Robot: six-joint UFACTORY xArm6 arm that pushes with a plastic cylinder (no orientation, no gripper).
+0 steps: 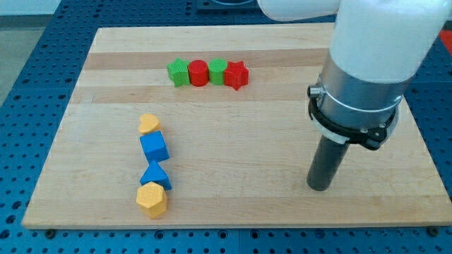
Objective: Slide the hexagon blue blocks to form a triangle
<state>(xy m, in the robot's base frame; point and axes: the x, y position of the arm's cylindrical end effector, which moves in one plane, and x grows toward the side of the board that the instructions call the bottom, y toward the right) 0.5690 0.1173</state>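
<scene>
The blue cube block (154,148) and the blue wedge-like block (156,176) just below it sit in a column near the view's left, on the pale wooden board (233,141). A yellow heart-shaped block (148,124) tops that column and a yellow hexagon block (151,200) ends it, each touching its neighbour.

Near the view's top, a row runs green star block (179,72), red cylinder block (198,73), green block (217,71), red star block (236,75).

My tip (319,188) rests on the board, well apart to the view's right; the arm carries no pincer.
</scene>
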